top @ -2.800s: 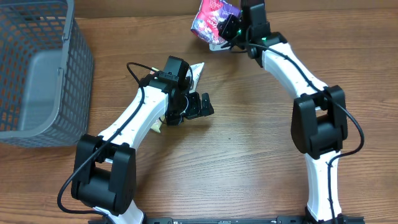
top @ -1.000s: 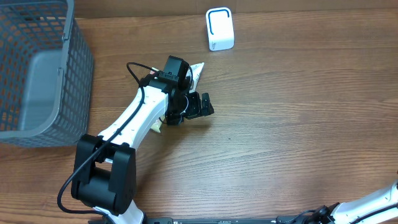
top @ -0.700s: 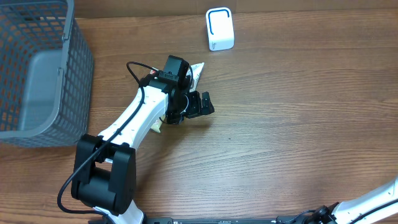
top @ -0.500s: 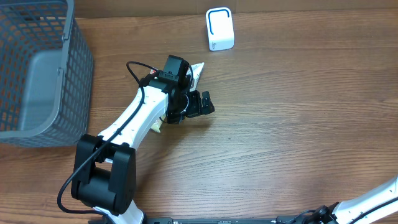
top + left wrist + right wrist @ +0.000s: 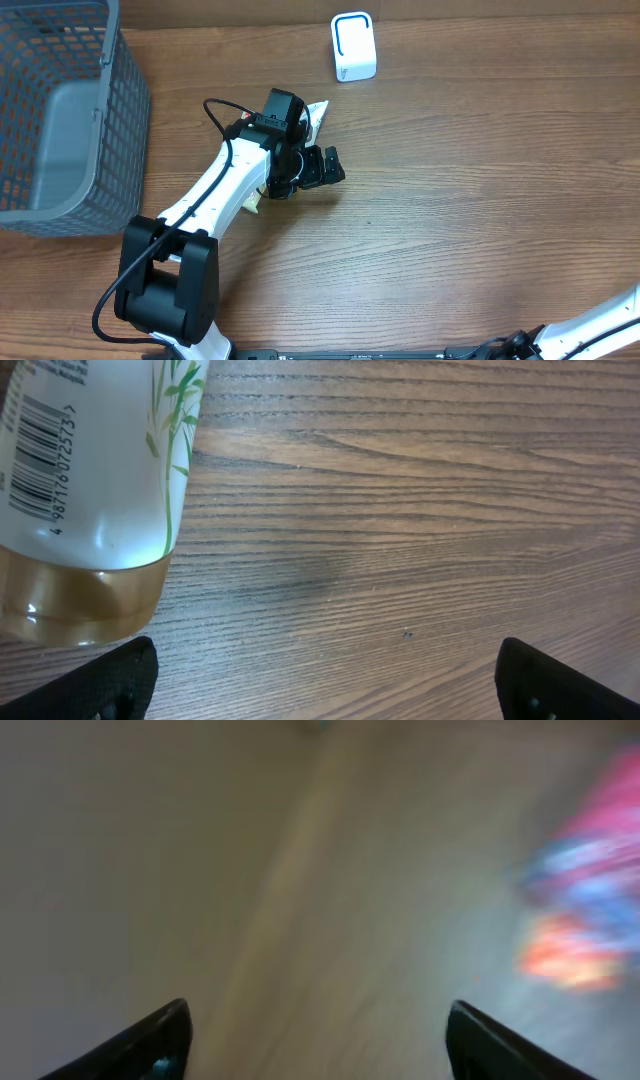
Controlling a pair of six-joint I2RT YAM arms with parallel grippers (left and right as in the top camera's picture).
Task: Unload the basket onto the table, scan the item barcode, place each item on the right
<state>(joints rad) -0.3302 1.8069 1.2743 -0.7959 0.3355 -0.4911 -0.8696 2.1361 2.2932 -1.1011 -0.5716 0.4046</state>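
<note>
Step, likely: reach for bottle (image 5: pixel 95 500) | left hand (image 5: pixel 320 690) wide, bottle beside it | right hand (image 5: pixel 320 1038) wide, empty | next: grip bottle, barcode (image 5: pixel 40 445) to scanner (image 5: pixel 353 46)

worktop (image 5: pixel 450 200): one, wooden.
scanner (image 5: pixel 353 46): one, white with a blue ring.
basket (image 5: pixel 125 130): one, grey mesh, far left of the scanner.
arms: two; the left arm (image 5: pixel 220 185) whole, below the scanner; the right arm (image 5: pixel 625 310) only a white sliver far to the scanner's lower right.
bottle (image 5: pixel 95 470): one, lying below and left of the scanner, partly under the left arm.
barcode (image 5: pixel 40 455): one, printed on the bottle.
left fingers (image 5: pixel 110 680): two dark tips.
right fingers (image 5: pixel 140 1045): two dark tips.
coloured blur (image 5: pixel 575 920): one pink, blue and orange patch, too smeared to name.
</note>
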